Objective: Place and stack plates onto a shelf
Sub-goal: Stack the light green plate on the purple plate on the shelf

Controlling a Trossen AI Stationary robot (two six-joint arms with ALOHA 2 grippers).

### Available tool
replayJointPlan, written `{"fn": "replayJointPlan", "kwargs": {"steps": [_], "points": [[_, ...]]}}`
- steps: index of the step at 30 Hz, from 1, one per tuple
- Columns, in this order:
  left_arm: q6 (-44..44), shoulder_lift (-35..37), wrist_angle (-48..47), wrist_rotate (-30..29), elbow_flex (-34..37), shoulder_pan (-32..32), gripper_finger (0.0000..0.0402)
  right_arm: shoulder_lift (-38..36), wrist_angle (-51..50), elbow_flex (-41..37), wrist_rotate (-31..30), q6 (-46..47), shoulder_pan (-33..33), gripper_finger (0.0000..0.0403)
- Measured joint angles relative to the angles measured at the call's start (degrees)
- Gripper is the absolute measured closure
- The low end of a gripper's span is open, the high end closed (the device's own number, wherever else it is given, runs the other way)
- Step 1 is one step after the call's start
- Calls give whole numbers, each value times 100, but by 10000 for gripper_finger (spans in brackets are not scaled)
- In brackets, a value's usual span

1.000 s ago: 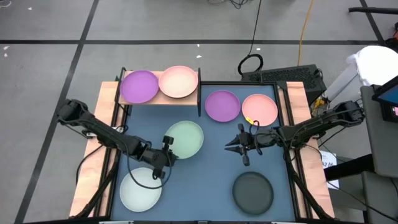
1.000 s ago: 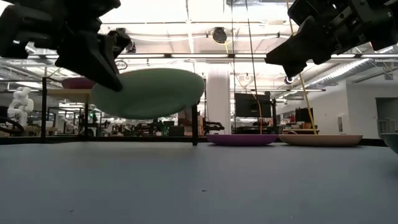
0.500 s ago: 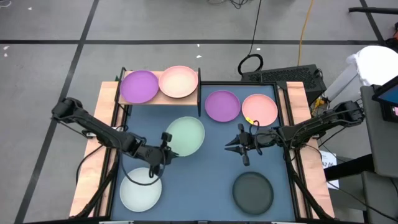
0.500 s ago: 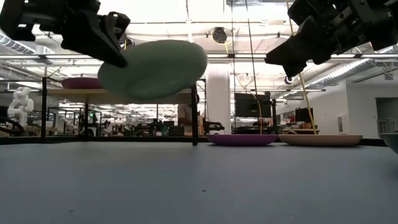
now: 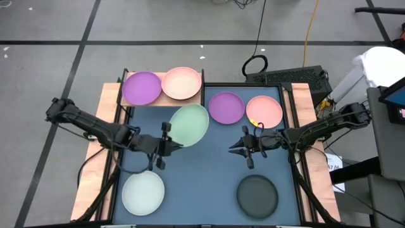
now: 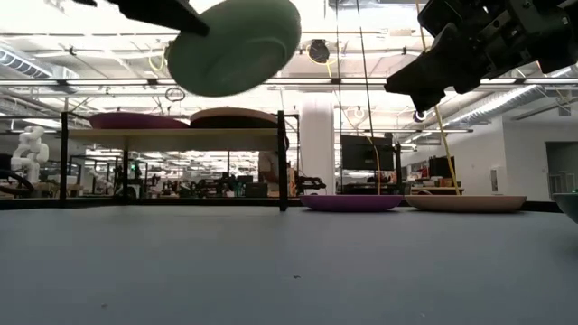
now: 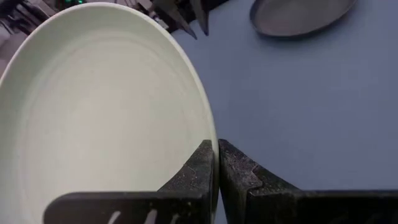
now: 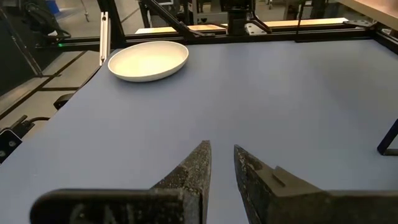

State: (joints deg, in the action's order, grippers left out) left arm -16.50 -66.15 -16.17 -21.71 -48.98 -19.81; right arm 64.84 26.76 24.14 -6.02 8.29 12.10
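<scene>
Lifted higher since a second ago, the round, matte green plate point(image 5: 189, 124) now hangs tilted above the blue-grey bench point(image 5: 209, 171), just before the wooden shelf point(image 5: 162, 96), its rim pinched by the left fingers point(image 7: 200, 168). Right fingers point(image 8: 194, 167) hover slightly parted, empty.

Floor: grey concrete floor point(image 5: 57, 25) marked with dark tape lines.
Cables: black coiled cable point(image 5: 255, 64) and yellow cord point(image 5: 309, 28) lying on the floor beyond the table.
Ceiling: white ceiling with long strip lights point(image 6: 379, 23); round black fixture point(image 6: 317, 51) hanging near the centre.
Structure: broad white column point(image 6: 317, 144) at mid-room.
Furniture: dark benches and shelving point(image 6: 226, 187) crowded along the far side; dark monitor point(image 6: 366, 152) beside the column.
Other: small white humanoid figure point(image 6: 30, 149) at the room's far edge.
</scene>
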Motion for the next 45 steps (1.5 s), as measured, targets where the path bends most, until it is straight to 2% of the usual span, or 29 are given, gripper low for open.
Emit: {"fn": "replayJointPlan", "kwargs": {"steps": [6, 13, 20, 26, 35, 45], "points": [[-32, 3, -803, 8, -649, 236, 387, 0, 0, 0, 2, 0, 0, 346], [12, 0, -1542, 8, -1055, 654, 387, 0, -2, 0, 4, 68, 0, 346], [110, 58, -2017, -291, -1086, 1043, 387, 0, -4, 0, 4, 68, 0, 346], [726, 234, -2306, -722, -1090, 1537, 387, 0, -25, 0, 4, 66, 0, 346], [1269, 709, -2862, -746, -1086, 2420, 387, 0, -145, 2, 4, 49, 0, 346], [1344, 1044, -3404, -511, -1083, 3326, 387, 0, -142, 2, 4, 48, 0, 346]]}}
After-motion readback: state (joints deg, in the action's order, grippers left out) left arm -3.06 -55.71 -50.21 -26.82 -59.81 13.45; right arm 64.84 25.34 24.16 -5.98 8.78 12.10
